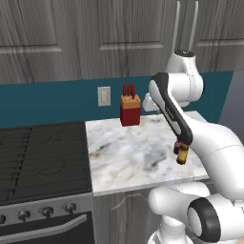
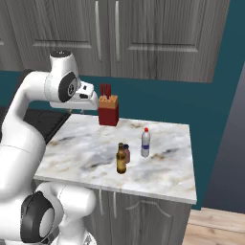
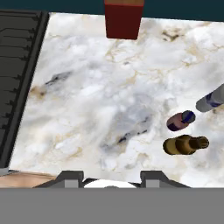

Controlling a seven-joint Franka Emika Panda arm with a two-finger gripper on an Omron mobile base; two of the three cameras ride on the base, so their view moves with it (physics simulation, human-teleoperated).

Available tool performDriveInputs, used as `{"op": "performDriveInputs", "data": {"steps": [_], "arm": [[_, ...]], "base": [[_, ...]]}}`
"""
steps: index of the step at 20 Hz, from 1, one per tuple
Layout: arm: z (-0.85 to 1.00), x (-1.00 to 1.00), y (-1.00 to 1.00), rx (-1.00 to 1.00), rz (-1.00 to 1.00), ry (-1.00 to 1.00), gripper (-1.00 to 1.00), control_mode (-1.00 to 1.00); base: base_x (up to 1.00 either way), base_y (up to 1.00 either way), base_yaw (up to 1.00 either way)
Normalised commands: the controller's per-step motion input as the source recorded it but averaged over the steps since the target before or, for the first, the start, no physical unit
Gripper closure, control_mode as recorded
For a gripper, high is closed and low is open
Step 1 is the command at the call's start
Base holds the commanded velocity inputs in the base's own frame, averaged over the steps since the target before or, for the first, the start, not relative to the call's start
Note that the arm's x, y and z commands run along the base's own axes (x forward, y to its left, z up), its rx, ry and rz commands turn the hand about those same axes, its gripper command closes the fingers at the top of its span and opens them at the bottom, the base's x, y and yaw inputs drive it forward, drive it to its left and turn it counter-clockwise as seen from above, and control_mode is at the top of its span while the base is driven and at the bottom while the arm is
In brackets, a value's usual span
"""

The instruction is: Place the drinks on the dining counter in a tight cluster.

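Note:
Three drinks stand close together on the small marble counter (image 2: 86,153). They are a brown beer bottle (image 2: 121,160) (image 3: 183,145), a short maroon bottle (image 2: 127,153) (image 3: 179,121) just behind it, and a clear bottle with a red cap (image 2: 145,143) (image 3: 212,99) to their right. In the left base view the brown bottle (image 1: 182,155) peeks out beside my forearm. My gripper (image 3: 111,178) hangs high over the counter's front left part, well away from the bottles. Its jaws are open with nothing between them. The dining counter is out of view.
A red knife block (image 2: 108,111) (image 1: 129,110) stands at the counter's back edge against the teal wall. A black stove (image 1: 43,157) (image 3: 17,78) adjoins the counter on the left. Grey cabinets hang above. The counter ends on the right at a drop to a wooden floor (image 2: 215,229).

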Motion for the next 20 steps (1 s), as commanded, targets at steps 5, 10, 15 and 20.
{"op": "performDriveInputs", "data": {"steps": [5, 10, 15, 20], "arm": [[-0.17, -0.23, 0.00, -0.01, 0.00, 0.03, -1.00, -1.00], [-0.40, 0.02, -0.55, -0.01, -0.10, 0.15, -1.00, -1.00], [-0.18, 0.28, -1.00, 0.09, -0.05, 0.01, -1.00, -1.00], [-0.04, 0.37, -1.00, 0.11, 0.00, 0.00, -1.00, -1.00]], "base": [[0.00, 0.00, 0.00], [0.00, 0.00, 0.00], [0.00, 0.00, 0.00], [0.00, 0.00, 0.00]]}}
